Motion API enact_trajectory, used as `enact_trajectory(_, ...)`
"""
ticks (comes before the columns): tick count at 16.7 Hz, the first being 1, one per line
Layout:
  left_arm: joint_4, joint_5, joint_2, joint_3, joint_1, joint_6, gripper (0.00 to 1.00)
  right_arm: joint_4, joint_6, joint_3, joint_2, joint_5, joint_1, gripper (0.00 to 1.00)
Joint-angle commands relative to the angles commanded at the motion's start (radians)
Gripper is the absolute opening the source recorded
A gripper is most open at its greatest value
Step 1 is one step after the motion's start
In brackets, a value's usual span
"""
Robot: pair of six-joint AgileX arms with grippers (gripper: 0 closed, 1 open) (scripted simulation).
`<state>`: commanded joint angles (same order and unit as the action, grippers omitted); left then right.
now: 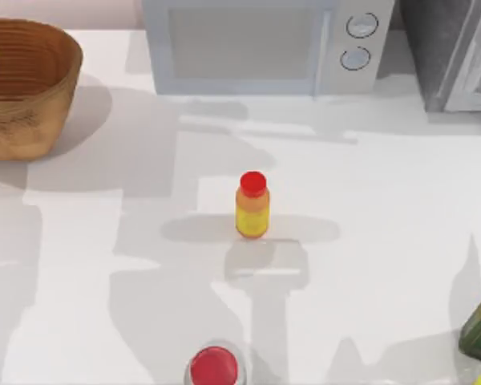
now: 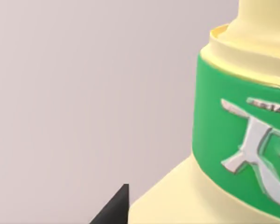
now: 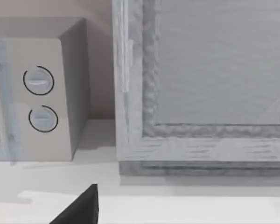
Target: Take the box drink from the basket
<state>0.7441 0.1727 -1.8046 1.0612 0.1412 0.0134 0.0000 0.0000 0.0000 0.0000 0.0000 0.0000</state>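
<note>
So the left gripper's fingers (image 2: 113, 210) are sitting right beside the drink (image 2: 233, 154), can't tell if pinching. It's poking up at the basket's (image 1: 32, 104) nine o'clock rim, mostly lifted out.

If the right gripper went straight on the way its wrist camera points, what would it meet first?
Probably the grey cabinet standing at the table's back right beside the microwave; depth is unclear.
</note>
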Motion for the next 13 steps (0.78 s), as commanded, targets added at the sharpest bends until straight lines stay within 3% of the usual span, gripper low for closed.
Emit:
enact_trajectory(6, -0.177, -0.003, 0.105, 0.081, 0.0, 0.004, 0.0, 0.0, 0.0, 0.0, 0.0, 0.0, 0.0, 1.0)
enact_trajectory(13, -0.189, -0.004, 0.114, 0.071, 0.001, 0.004, 0.0, 0.0, 0.0, 0.0, 0.0, 0.0, 0.0, 1.0)
